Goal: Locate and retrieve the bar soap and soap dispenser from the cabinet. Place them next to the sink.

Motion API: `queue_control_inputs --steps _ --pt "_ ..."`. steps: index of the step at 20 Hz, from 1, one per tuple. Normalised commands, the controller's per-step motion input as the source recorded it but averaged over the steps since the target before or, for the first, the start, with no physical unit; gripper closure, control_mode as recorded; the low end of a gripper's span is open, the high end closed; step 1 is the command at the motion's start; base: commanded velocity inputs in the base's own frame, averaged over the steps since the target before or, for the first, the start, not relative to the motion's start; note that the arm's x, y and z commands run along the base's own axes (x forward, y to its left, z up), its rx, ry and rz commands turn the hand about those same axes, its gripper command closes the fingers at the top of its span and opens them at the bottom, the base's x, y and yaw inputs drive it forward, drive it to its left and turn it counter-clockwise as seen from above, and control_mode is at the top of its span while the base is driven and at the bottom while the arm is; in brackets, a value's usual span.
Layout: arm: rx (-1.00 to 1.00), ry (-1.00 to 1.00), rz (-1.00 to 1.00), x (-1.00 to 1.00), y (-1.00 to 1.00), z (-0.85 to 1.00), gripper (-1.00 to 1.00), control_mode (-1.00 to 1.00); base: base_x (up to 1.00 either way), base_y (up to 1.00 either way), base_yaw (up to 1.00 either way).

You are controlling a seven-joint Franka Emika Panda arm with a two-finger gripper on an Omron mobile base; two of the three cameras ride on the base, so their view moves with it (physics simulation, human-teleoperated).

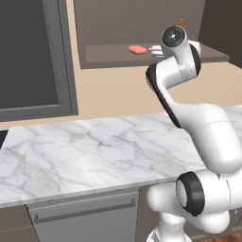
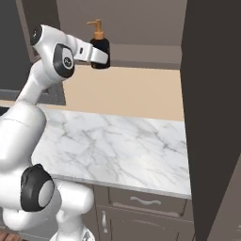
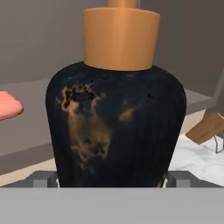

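Right now you have the squat black round soap dispenser (image 2: 100, 49) with its orange-brown pump between the jaws at the dark-brown wall cabinet (image 1: 142, 28), and the two grey tips sit tight against its base in the hand view, so it looks gripped. If you swing out fast, the bottle could slip or clip the cabinet's side wall. You have one dispenser and one flat salmon-pink bar soap (image 1: 137, 49), which lies on the grey-brown shelf (image 1: 108, 52), above the marble tabletop (image 1: 94, 146).

soap dispenser (image 3: 116, 127): black body upright, close between the jaws
pump collar (image 3: 121, 37): orange-brown
bar soap (image 3: 8, 106): pink, at left edge
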Motion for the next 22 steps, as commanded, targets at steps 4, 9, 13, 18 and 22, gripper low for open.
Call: queue_control_inputs --steps 4,9,13,18,22 --pt "0.00 -0.01 0.16 -0.83 0.70 -0.13 1.00 -1.00 0.00 0.00 0.00" --pt "0.00 0.00 0.24 -0.72 0.53 -0.35 1.00 -1.00 0.00 0.00 0.00" --pt "0.00 0.00 0.20 -0.87 0.42 -0.25 1.00 -1.00 0.00 0.00 0.00" --pt "0.00 0.00 0.18 -0.91 0.35 -0.30 1.00 -1.00 0.00 0.00 0.00" --pt "0.01 -0.01 0.18 -0.97 0.18 -0.21 1.00 -1.00 0.00 0.00 0.00"
